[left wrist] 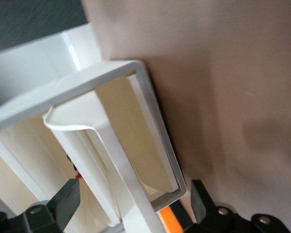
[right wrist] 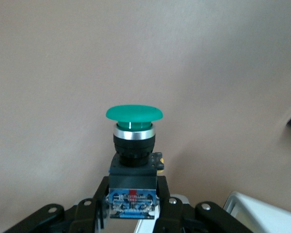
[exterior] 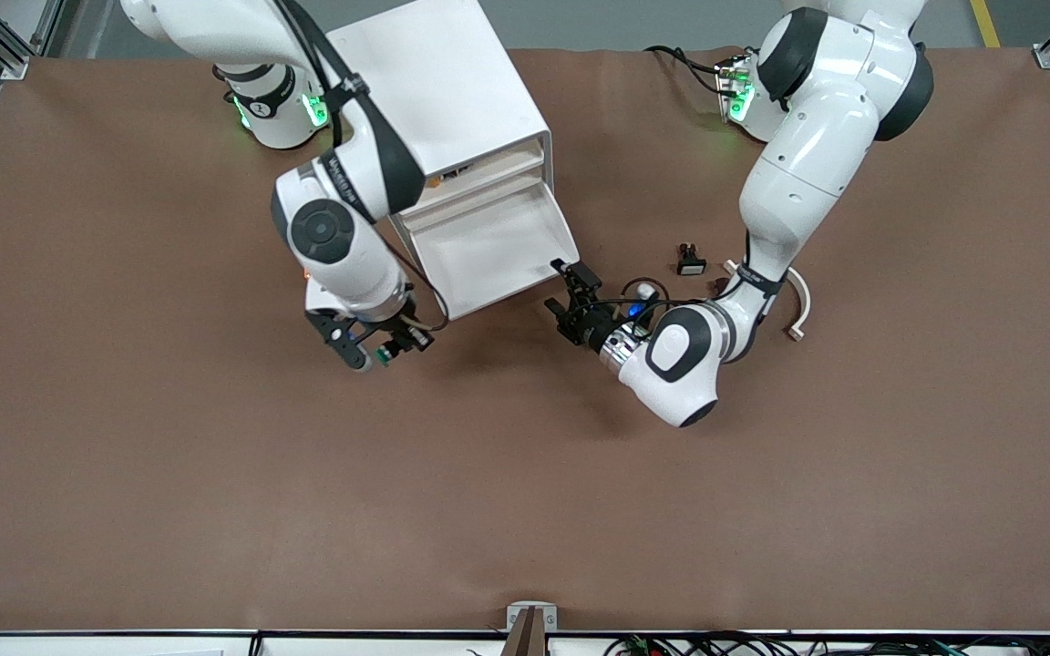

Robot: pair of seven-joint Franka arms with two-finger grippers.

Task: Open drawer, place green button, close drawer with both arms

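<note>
The white drawer (exterior: 507,305) stands pulled out of the white cabinet (exterior: 434,82), and nothing lies in it. My left gripper (exterior: 569,293) is open at the drawer's front corner on the left arm's side. In the left wrist view the drawer's front lip (left wrist: 136,160) runs between the spread fingers (left wrist: 68,201) of the left gripper (left wrist: 133,206), untouched. My right gripper (exterior: 379,346) hangs over the table beside the drawer's other front corner. It is shut on the blue-and-black body of the green-capped button (exterior: 386,355). In the right wrist view the button (right wrist: 134,141) sticks out past the right gripper (right wrist: 132,206).
A black button with a white cap (exterior: 691,260) lies on the brown table near the left arm. A beige curved piece (exterior: 798,310) lies beside that arm's elbow. An orange spot (exterior: 434,182) shows in the cabinet's top level.
</note>
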